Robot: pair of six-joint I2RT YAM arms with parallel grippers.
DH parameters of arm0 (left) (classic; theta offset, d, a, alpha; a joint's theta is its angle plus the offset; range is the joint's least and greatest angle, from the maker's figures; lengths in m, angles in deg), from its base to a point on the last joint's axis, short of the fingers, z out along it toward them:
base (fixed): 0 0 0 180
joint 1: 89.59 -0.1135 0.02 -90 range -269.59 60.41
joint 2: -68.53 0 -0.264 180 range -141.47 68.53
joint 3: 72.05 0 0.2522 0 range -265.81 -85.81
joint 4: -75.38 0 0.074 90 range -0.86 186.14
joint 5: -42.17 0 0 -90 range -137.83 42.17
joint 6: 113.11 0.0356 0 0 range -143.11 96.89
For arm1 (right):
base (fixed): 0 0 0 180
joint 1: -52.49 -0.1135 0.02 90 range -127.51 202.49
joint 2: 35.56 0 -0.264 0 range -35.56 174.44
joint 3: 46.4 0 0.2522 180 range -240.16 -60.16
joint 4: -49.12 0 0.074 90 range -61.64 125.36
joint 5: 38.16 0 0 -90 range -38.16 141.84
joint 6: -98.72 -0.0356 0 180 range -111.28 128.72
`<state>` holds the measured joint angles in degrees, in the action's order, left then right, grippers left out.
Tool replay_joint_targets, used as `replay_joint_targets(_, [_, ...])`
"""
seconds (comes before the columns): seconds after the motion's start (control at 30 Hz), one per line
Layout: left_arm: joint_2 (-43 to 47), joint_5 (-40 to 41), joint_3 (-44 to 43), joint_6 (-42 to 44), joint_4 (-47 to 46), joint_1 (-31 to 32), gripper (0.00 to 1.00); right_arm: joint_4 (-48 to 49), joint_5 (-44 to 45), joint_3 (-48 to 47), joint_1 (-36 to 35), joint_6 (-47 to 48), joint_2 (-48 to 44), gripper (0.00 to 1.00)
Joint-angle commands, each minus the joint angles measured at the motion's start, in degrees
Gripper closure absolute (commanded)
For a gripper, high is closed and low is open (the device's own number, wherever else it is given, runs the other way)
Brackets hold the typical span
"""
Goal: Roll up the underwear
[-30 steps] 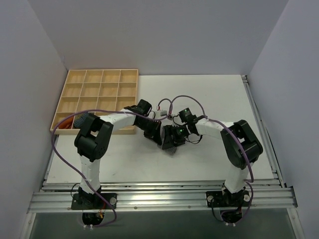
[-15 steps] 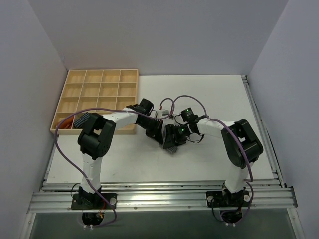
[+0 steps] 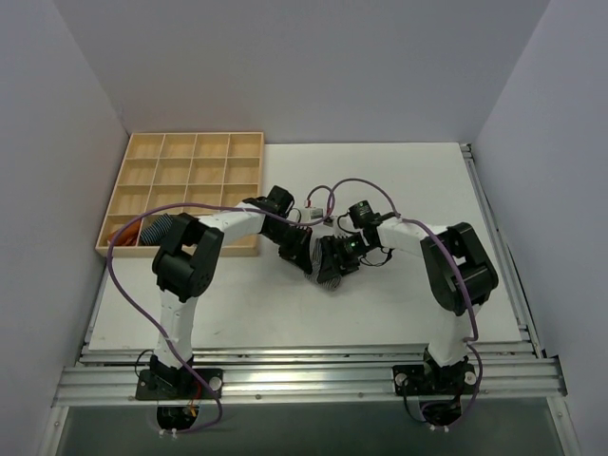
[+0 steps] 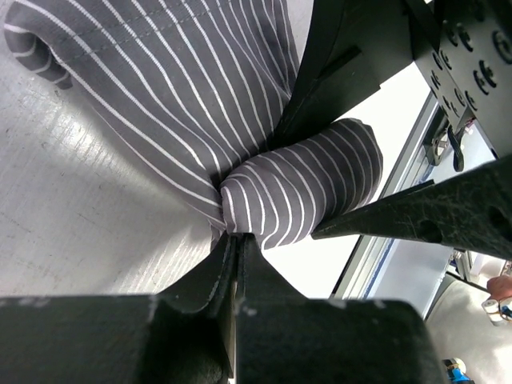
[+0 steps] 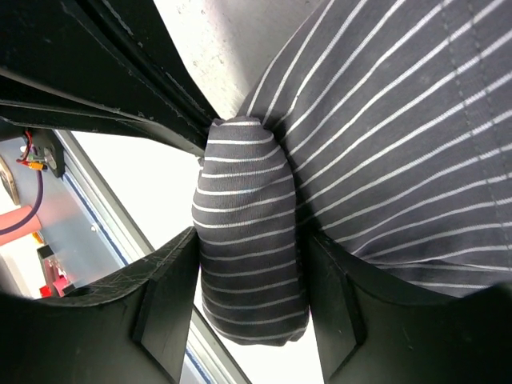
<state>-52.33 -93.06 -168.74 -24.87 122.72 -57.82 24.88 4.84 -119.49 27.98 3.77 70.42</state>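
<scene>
My left pincer is clamped flat on a pinched fold of the dark grey, white-striped soft cloth underwear. My right pincer stands wide, with the rolled end filling it and touching both fingers. The underwear lies on the white table, just right of the near right corner of the pale wooden compartment tray. From above, both pincers hide most of it.

Dark grey underwear with thin white stripes, pale wooden tray

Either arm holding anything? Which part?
Left gripper pinches the underwear at a bunched fold beside its rolled end. Right gripper straddles that rolled end; firm grip unclear.
</scene>
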Motion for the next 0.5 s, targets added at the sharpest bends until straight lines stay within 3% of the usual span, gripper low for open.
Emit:
replay_joint_targets(0.0, [-2.45, 2.96, -0.56, 0.7, 7.9, -0.48, 0.98, 2.57, 7.09, -0.53, 1.66, 4.43, -2.61, 0.5])
replay_joint_targets(0.27, [-2.72, 2.87, -2.05, 0.79, 8.52, -0.48, 0.98, 10.74, 6.49, 4.74, 2.36, -2.69, -4.63, 0.52])
replay_joint_targets(0.47, [-1.75, 3.13, -2.76, 0.0, 9.48, -0.65, 0.98, 17.24, 4.73, 9.4, 2.28, -5.24, -3.85, 0.82])
